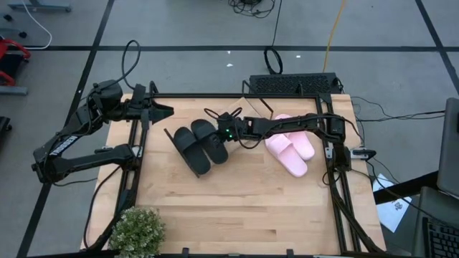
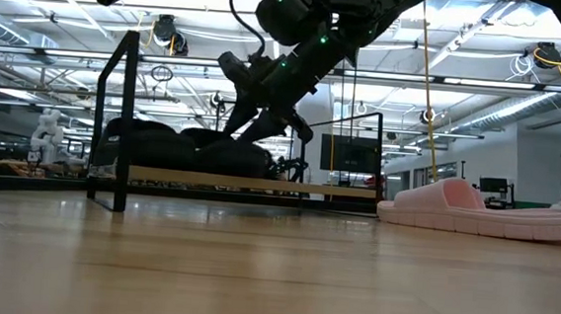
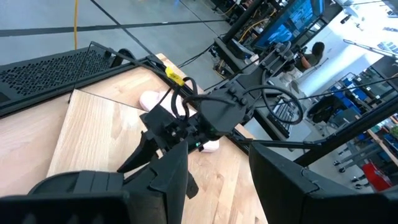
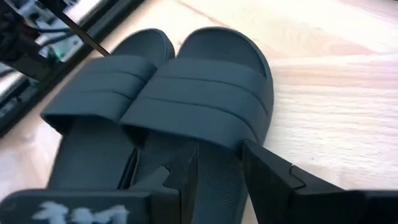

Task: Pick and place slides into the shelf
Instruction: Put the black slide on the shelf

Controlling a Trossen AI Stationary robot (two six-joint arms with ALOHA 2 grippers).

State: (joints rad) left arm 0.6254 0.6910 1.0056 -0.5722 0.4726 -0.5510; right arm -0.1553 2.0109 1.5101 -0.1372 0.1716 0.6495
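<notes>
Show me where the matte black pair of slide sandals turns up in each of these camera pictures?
High view: the matte black pair of slide sandals lies centre-left on the wooden board of the shelf.
Low view: dark humps on the rack at left.
Left wrist view: not clearly visible; the arm hides that spot.
Right wrist view: they fill the picture, side by side.
Shared landmark: the right arm's pincer, right at the pair.

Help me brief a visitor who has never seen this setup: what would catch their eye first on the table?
The right gripper reaches across the middle of the table, its fingers open right over the black slides, which sit side by side on the shelf. Beside them to the right, the pink slides lie on the bare wooden table, while the left gripper waits at the far left edge.
</notes>
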